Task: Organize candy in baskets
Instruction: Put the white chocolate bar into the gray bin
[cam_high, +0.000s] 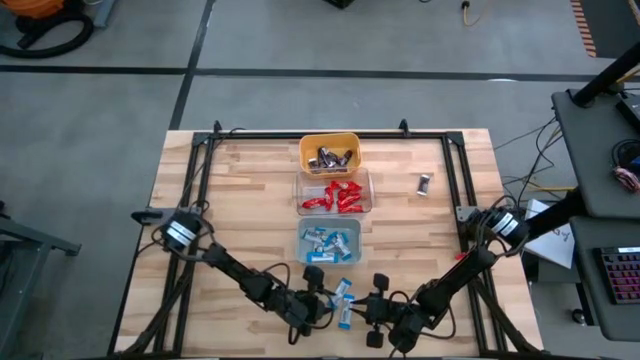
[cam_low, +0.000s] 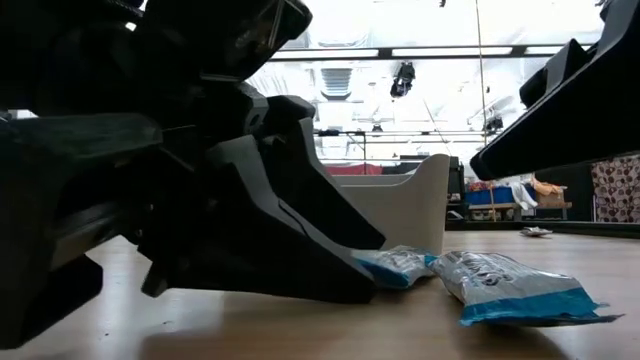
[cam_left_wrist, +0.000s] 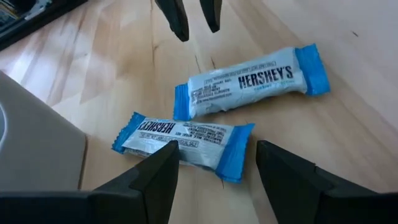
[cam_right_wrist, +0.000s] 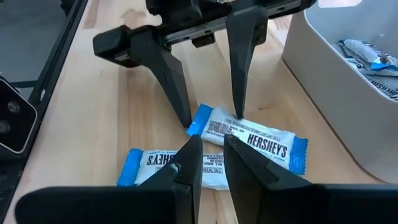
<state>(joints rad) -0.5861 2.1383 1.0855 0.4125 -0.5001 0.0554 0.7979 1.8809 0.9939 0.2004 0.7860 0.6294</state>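
**Two claws meet over the last blue-and-white bars**

The left claw (cam_right_wrist: 208, 93) stands wide, its fingers straddling one end of a blue-and-white Hershey's bar (cam_left_wrist: 249, 81), a spread that looks set for closing across the wrapper. The right claw (cam_right_wrist: 211, 158) is narrow and holds nothing; it hovers just above the second blue-and-white bar (cam_left_wrist: 183, 138), tips near its middle. Both bars lie flat and just beside each other near the front edge of the surface (cam_high: 250, 200), so the claws face one another closely, and a clash seems possible.

Just behind stands the pale grey-blue basket (cam_high: 330, 243) with matching bars, likely their destination. Beyond it come the clear basket (cam_high: 335, 193) of red bars, then the yellow-orange basket (cam_high: 329, 152) of dark ones. One dark bar (cam_high: 424, 184) lies alone toward the right edge, still unsorted.
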